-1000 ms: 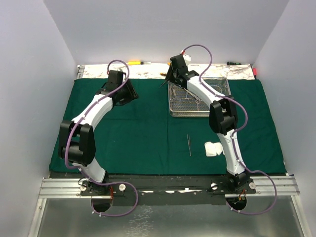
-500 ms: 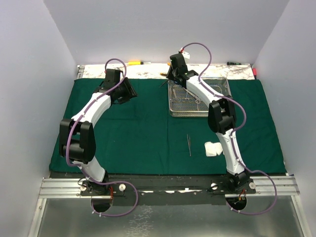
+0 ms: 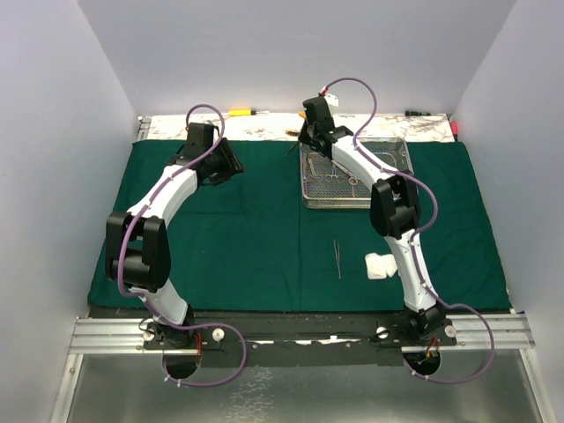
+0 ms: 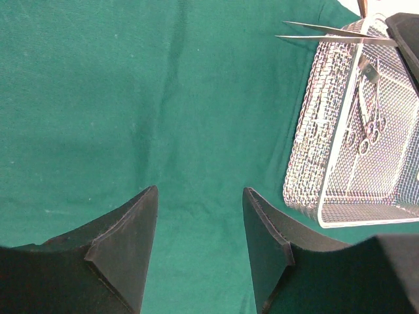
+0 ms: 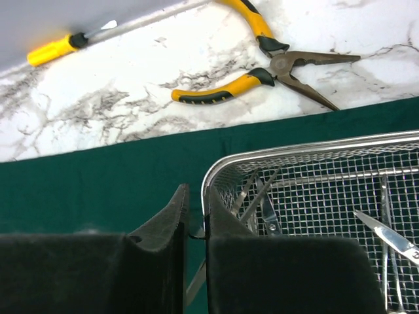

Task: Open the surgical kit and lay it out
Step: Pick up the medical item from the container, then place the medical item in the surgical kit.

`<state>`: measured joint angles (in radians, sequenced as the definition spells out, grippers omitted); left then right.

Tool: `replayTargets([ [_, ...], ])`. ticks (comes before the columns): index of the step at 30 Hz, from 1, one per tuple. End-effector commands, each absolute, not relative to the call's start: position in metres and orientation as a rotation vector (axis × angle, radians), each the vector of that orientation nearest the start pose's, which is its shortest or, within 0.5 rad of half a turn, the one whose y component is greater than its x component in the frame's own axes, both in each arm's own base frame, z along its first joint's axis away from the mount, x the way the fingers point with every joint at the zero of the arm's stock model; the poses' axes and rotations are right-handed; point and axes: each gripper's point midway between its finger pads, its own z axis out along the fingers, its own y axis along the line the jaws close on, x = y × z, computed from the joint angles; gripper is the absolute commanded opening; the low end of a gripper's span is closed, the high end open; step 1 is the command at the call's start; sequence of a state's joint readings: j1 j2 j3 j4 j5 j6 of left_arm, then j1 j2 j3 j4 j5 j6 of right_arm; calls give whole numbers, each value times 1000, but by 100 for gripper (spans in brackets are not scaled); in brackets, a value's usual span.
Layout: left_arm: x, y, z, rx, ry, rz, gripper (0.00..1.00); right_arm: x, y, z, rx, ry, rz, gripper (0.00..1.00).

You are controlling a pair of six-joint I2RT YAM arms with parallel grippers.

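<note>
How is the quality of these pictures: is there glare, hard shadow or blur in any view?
Top external view: even, soft light, only soft shadows on the green cloth; the instruments in the mesh tray too small to tell apart. Left wrist view: sharp; the raised tweezers glint. Right wrist view: yellow-handled pliers sharp, the near fingers dark, without detail.

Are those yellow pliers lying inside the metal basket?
No, the yellow-handled pliers lie on the marbled surface beyond the green cloth, outside the wire-mesh tray.
</note>
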<state>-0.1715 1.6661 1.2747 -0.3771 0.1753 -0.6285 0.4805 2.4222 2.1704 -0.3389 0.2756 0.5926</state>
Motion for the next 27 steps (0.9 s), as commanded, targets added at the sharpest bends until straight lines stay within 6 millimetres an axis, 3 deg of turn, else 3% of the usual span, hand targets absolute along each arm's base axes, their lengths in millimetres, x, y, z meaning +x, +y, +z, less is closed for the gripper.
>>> replayTargets([
  [1,428,-129,154,-457,2348,-608,56,605,280,125,281,2098,316,3],
  [8,434,-128,170,-443,2309,-615,56,609,267,204,265,1931,304,1],
  [12,439,-130,181,-426,2285,-627,56,599,264,247,256,1867,338,1],
  [15,442,-130,192,-417,2262,-637,56,588,264,269,257,1851,389,1],
  [20,449,-136,225,-335,2196,-677,56,555,278,316,192,1816,579,1],
  [23,451,-142,258,-193,2125,-701,57,528,294,336,65,1802,718,1],
  [27,436,-163,299,54,2039,-821,57,474,326,350,-196,1776,990,1],
])
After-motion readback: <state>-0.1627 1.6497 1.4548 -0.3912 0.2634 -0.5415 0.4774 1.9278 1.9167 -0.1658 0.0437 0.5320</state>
